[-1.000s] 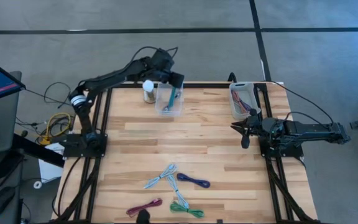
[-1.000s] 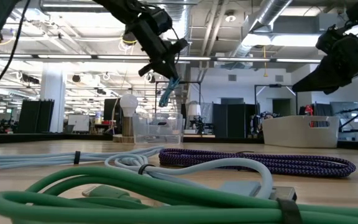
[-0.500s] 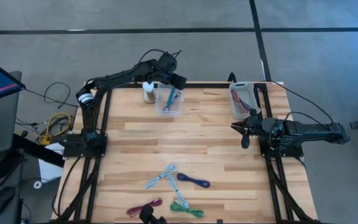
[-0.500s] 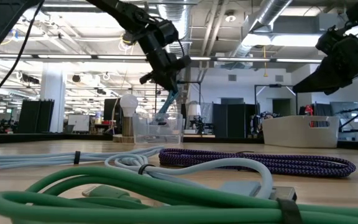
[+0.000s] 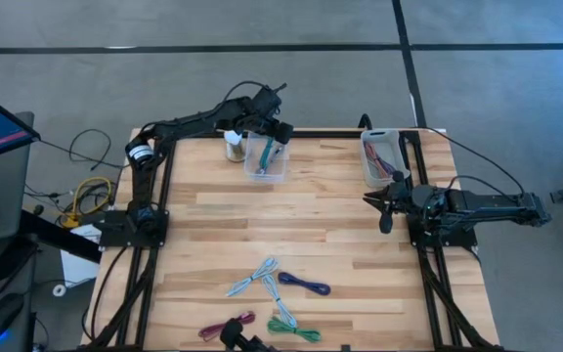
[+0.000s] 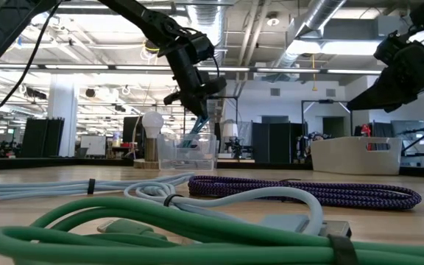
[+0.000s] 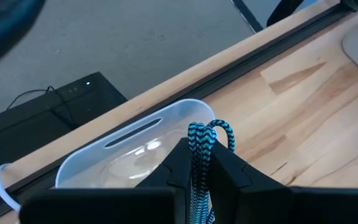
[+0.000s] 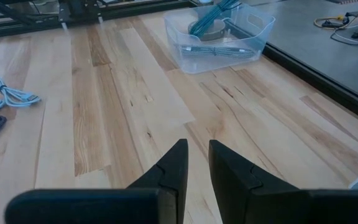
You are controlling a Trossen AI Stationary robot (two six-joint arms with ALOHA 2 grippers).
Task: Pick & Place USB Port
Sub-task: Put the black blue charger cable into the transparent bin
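teal cable (image 7: 201, 155) now lowered into bin (image 5: 265, 162).

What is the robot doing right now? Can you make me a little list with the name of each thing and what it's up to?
left gripper: shut on the teal cable, above the clear bin
teal cable: braided, held over the bin, lower end hanging into it
clear bin: at the far edge of the table, next to a light bulb
right gripper: waiting over bare wood, holding nothing, fingers a little apart
white bin: far right corner, cables inside
loose cables: near edge of the table
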